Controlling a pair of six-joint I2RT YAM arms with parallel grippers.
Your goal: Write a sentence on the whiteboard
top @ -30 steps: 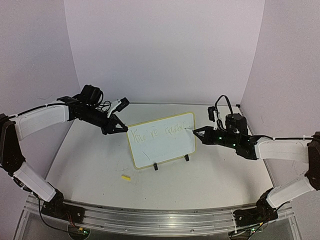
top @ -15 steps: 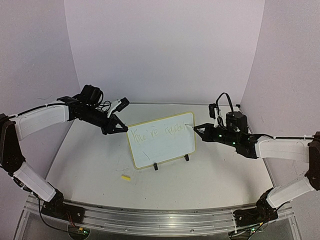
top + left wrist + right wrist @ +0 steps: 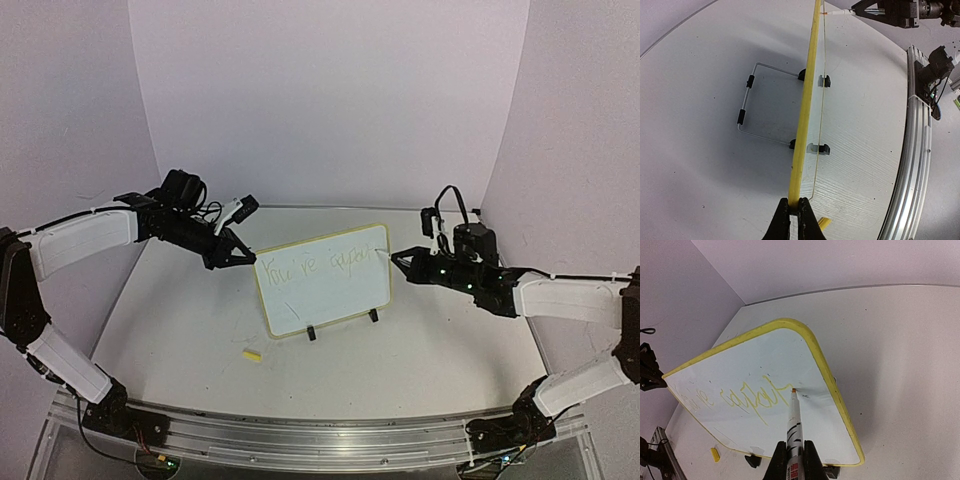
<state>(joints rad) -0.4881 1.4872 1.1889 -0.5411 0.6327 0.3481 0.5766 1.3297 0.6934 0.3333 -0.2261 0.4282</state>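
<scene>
The whiteboard [image 3: 325, 290] stands tilted on two black clip feet mid-table, with a pale-yellow rim. My left gripper [image 3: 243, 259] is shut on its upper left corner; in the left wrist view the jaws [image 3: 795, 210] pinch the yellow rim [image 3: 805, 110] edge-on. My right gripper [image 3: 400, 262] is shut on a white marker [image 3: 794, 427] with black stripes; its orange tip touches the board [image 3: 750, 405] at the end of the top line. The sentence [image 3: 315, 265] is faint yellow-green handwriting in the top line, plus one short stroke below [image 3: 290, 308].
A small yellow marker cap [image 3: 252, 354] lies on the table in front of the board's left side; it also shows in the right wrist view [image 3: 715, 454]. A wire stand [image 3: 752, 105] props the board from behind. The aluminium rail [image 3: 310, 435] runs along the near edge.
My right gripper has drifted slightly right along the top line with the marker tip at the board. The left gripper and board have not moved.
</scene>
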